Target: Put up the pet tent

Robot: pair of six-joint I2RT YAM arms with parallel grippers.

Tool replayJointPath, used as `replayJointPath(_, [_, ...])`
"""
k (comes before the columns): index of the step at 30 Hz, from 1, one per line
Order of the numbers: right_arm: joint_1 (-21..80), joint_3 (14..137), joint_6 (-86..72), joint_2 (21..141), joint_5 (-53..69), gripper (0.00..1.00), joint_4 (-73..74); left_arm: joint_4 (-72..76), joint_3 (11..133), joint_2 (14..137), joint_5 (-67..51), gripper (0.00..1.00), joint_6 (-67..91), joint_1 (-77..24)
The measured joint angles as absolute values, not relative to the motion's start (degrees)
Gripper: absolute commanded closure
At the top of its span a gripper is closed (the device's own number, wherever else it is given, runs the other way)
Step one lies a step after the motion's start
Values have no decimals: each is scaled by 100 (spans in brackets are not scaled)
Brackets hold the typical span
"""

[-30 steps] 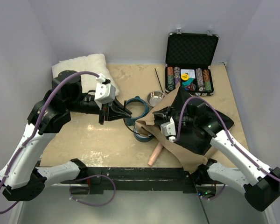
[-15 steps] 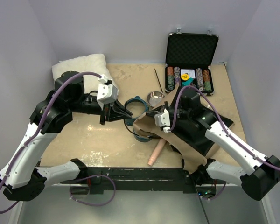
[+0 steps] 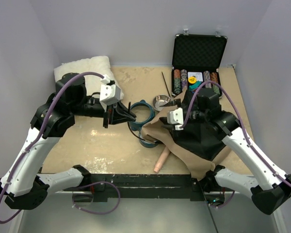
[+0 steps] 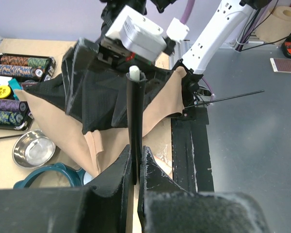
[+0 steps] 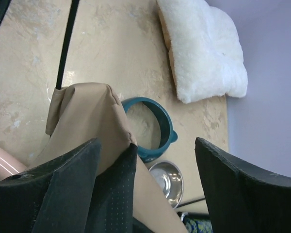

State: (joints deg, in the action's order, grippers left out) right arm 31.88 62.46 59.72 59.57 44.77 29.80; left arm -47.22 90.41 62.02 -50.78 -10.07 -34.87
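Tan fabric of the pet tent (image 3: 177, 148) is lying crumpled at the table's (image 3: 102, 141) 4 o'clock, with black mesh bunching on top. Left gripper (image 4: 137, 153) is pinching a thin dark pole (image 4: 135, 111), jaws nearly closed on it. Right gripper (image 5: 146, 141) is hovering at the tent's 10 o'clock corner, jaws spread wide around a tan fold. Teal ring (image 3: 143, 109) is sitting at the tent's 9 o'clock, steel bowl (image 3: 161, 102) at 11.

Matt tan cloth tent (image 3: 173, 141), glossy metal bowl (image 3: 161, 102)

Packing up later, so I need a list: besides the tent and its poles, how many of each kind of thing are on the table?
Pillow: 1
Chip case: 1
Steel bowl: 1
Teal rings: 2
Pink tube: 1
Total: 6
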Motion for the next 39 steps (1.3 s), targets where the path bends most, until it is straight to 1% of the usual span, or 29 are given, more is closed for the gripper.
replayJointPath(5, [2707, 6287, 5465, 5996, 4674, 20, 3118, -4705, 8991, 6191, -5081, 100, -1004, -3487])
replayJointPath(9, [2598, 6211, 5170, 6388, 4945, 25, 3142, -4665, 8914, 6165, -5083, 100, -969, -3487])
replayJointPath(11, [2598, 6173, 5063, 6676, 5076, 29, 3138, -4637, 8914, 6165, -5087, 100, -952, -3487])
replayJointPath(13, [2598, 6136, 4943, 6949, 5201, 38, 3135, -4624, 8914, 6160, -5109, 100, -939, -3487])
replayJointPath(15, [2598, 6134, 4825, 7172, 5273, 43, 3118, -4622, 8912, 6160, -5137, 100, -928, -3487])
replayJointPath(19, [2600, 6075, 4543, 7323, 5422, 58, 2954, -4589, 8866, 6158, -5227, 100, -871, -3487])
replayJointPath(22, [2635, 6071, 4261, 7325, 5572, 77, 2766, -4580, 8801, 6160, -5253, 100, -845, -3487])
replayJointPath(24, [2670, 6071, 4108, 7325, 5662, 96, 2674, -4554, 8753, 6158, -5280, 100, -803, -3487])
replayJointPath(25, [2685, 6071, 4036, 7325, 5695, 100, 2650, -4534, 8726, 6154, -5293, 100, -766, -3483])
replayJointPath(31, [2727, 6073, 3356, 7389, 5994, 100, 2451, -4362, 8399, 6184, -5531, 100, -399, -3262])
replayJointPath(39, [2790, 6073, 1929, 7391, 6283, 100, 1747, -4381, 7944, 6869, -6018, 100, -56, -3170])
